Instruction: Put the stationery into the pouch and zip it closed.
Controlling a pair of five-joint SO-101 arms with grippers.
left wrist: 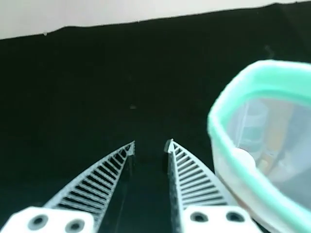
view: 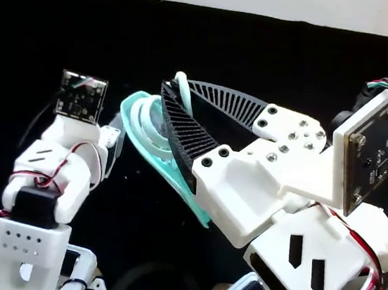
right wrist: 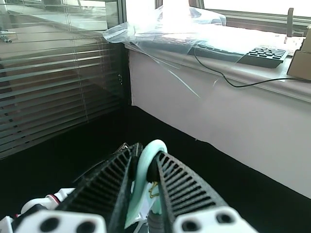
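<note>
Pouch (view: 137, 120) hangs clamped in right tool (right wrist: 146, 153) (clear-walled from left wrist), beside slightly parted, empty left tool (left wrist: 150, 143).

Right fingers (right wrist: 184, 189) clamped, raised; left fingers (left wrist: 194, 179) parted.

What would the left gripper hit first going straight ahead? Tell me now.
Probably the black cloth ahead of the left gripper. The pouch is off to one side of that line, though depth is hard to judge.

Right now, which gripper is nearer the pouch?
Right. The right gripper is shut on the rim of the pouch, holding it off the table; the left gripper is open beside it, holding nothing.
</note>
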